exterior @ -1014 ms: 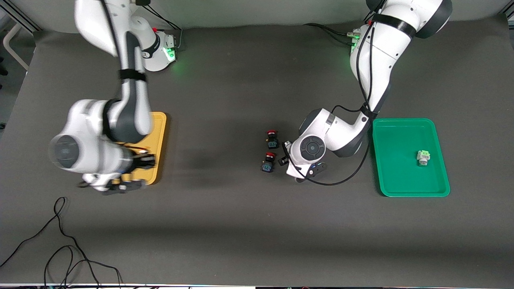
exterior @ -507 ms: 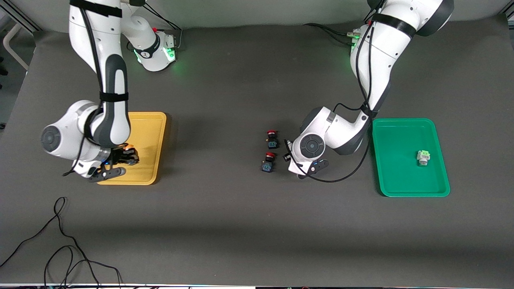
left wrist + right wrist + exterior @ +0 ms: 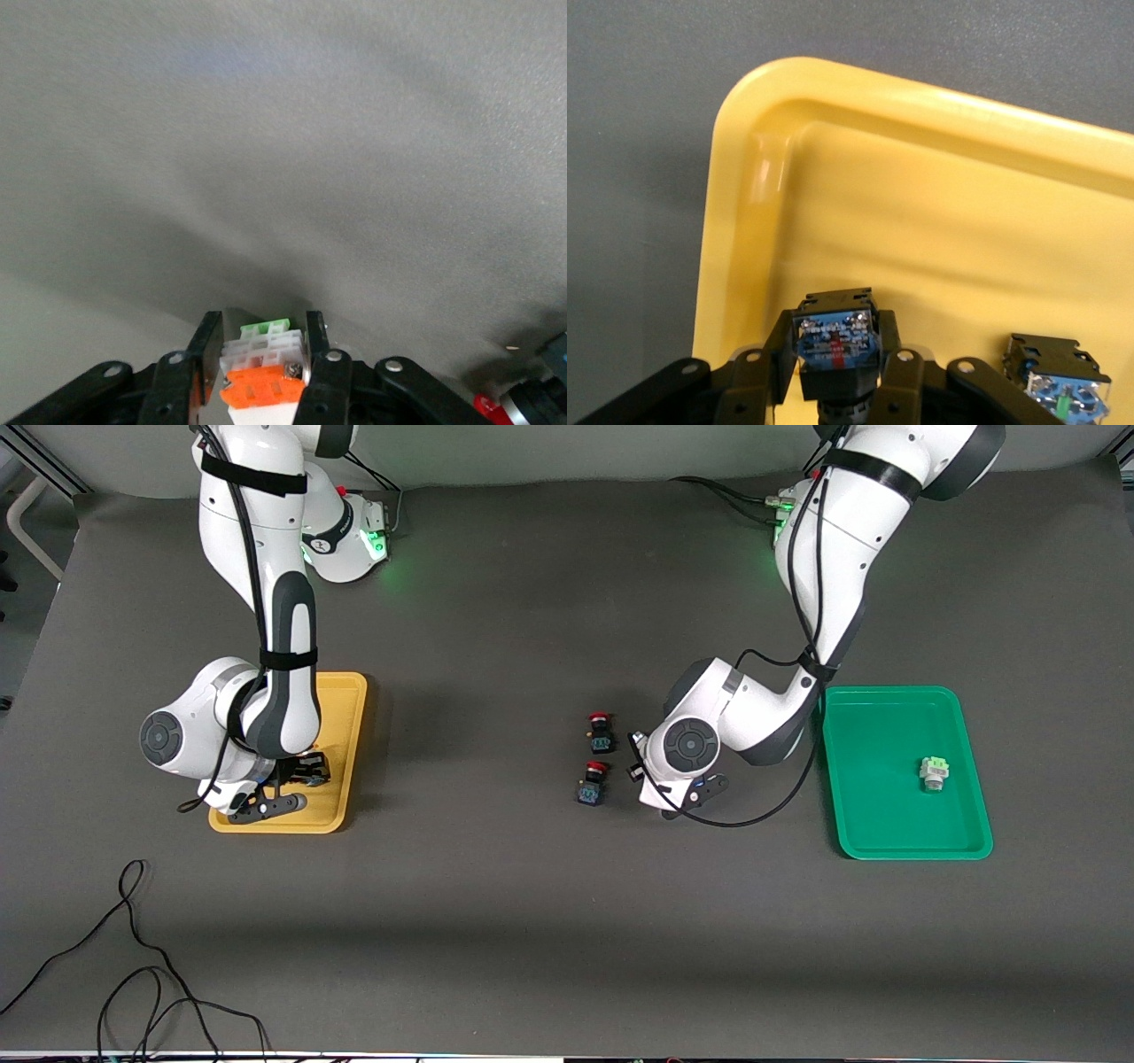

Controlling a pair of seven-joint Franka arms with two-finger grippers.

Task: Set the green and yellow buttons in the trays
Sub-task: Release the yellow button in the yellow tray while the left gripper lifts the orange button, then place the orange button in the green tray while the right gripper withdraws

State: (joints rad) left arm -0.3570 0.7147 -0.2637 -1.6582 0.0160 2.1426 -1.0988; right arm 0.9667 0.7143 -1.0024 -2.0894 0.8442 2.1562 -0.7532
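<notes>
One green button (image 3: 933,772) sits in green tray (image 3: 904,841) — left gripper (image 3: 264,367) grips another (image 3: 264,376), right gripper (image 3: 833,372) clamps a button (image 3: 834,345) over yellow tray (image 3: 939,221).

dark grey table mat (image 3: 532,921) bearing a yellow tray (image 3: 341,722) at frame left, a green tray (image 3: 873,779) at right, two red-capped buttons (image 3: 601,731) at centre, black cable (image 3: 133,957) at lower left.

Left pincer (image 3: 263,372) and right pincer (image 3: 837,363), both low, each clamped on a button.
</notes>
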